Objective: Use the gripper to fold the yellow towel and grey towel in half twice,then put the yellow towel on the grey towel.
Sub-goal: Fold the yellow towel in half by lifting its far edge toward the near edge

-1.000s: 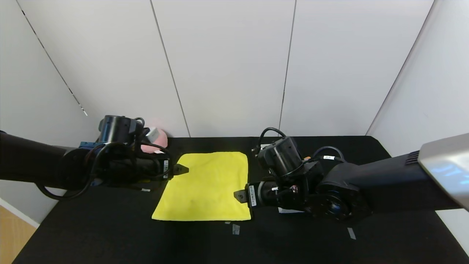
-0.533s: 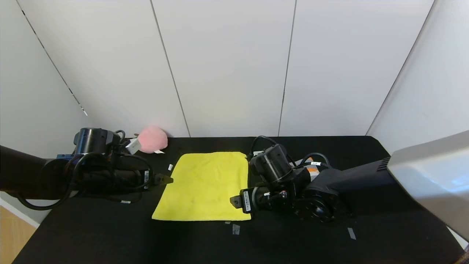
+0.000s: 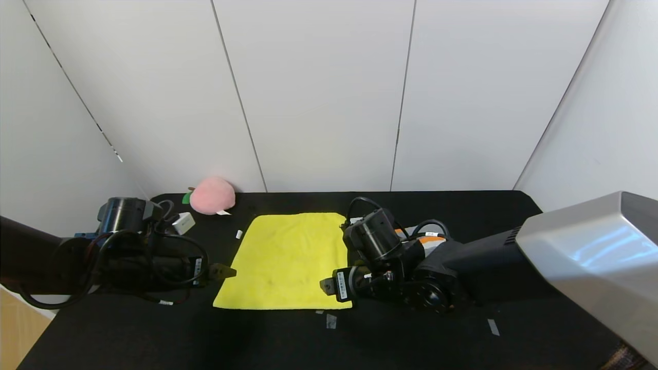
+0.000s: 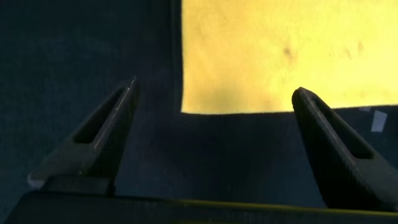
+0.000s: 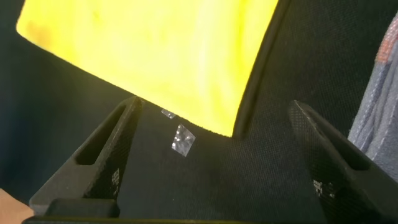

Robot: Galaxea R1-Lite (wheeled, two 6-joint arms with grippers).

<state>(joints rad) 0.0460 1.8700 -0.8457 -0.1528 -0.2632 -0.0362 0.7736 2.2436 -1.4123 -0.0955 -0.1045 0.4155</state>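
The yellow towel [image 3: 288,262] lies flat in the middle of the black table. My left gripper [image 3: 223,271] is open and empty, just off the towel's near left corner. In the left wrist view that corner [image 4: 186,107] sits between the open fingers [image 4: 214,90]. My right gripper [image 3: 325,284] is open and empty at the near right corner, which shows between its fingers [image 5: 214,104] in the right wrist view. The grey towel [image 3: 429,238] is mostly hidden behind my right arm. Only an orange-striped bit shows, plus a strip [image 5: 379,106] in the right wrist view.
A pink plush peach [image 3: 212,195] sits at the back left. Bits of clear tape [image 3: 331,321] [image 3: 492,327] lie near the table's front edge. White wall panels close the back and sides.
My left gripper has drawn back from the towel's far left edge toward its near left corner. My right gripper has shifted slightly nearer and left. The towel has not moved.
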